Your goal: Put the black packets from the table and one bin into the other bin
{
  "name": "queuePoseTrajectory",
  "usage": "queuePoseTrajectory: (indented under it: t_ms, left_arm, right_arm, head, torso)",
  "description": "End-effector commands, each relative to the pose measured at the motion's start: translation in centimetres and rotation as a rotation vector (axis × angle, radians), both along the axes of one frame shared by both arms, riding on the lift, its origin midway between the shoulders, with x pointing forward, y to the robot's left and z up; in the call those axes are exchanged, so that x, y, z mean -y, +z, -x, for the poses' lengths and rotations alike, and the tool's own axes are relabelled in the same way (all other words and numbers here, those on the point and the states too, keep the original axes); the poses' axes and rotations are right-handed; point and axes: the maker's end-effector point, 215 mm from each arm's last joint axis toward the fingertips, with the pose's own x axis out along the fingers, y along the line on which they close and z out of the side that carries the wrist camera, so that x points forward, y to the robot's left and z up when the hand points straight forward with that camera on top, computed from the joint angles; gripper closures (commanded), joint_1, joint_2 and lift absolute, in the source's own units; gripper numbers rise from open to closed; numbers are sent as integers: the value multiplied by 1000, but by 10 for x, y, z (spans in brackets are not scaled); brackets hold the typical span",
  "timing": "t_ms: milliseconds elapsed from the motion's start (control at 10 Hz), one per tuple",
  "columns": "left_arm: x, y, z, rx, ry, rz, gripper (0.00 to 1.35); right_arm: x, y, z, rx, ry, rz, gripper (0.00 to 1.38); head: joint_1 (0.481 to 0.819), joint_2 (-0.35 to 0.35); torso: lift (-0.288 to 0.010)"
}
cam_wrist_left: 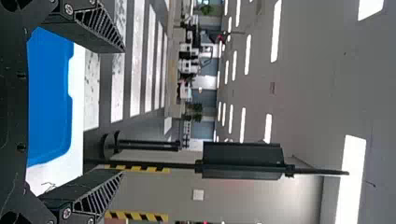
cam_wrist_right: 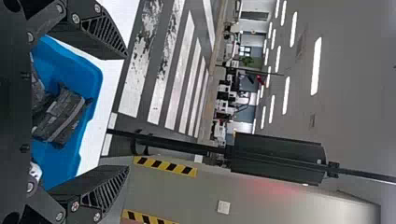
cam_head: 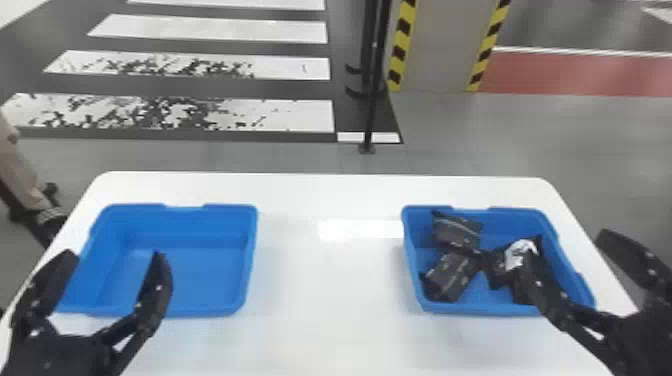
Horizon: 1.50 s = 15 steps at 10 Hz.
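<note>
while the left gripper (cam_head: pixel 114 256) hangs with fingers apart by the left bin (cam_head: pixel 185 220), the right gripper (cam_head: pixel 567 245), also spread, hangs by the right bin (cam_head: pixel 515 216) holding black packets (cam_head: pixel 450 276).

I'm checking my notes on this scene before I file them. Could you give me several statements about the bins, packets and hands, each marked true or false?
1. Black packets lie in the right bin. True.
2. The left hand is closed around a packet. False: the left hand is open and holds nothing.
3. The two bins are of different colours. False: the right bin and the left bin are both blue.
4. The right hand is open. True.
5. Both bins stand on a white table. True.
6. The packets form one neat stack. False: the packets lie loosely at differing angles.
</note>
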Motion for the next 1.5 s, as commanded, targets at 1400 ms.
queuePoseTrajectory:
  t_ms: [1400]
  left_arm:
    - [-8, -2, 21, -84, 14, -13, 124]
  right_arm:
    - [5, -9, 19, -8, -6, -7, 194]
  head:
    - [695, -32]
  torso:
    - [-110]
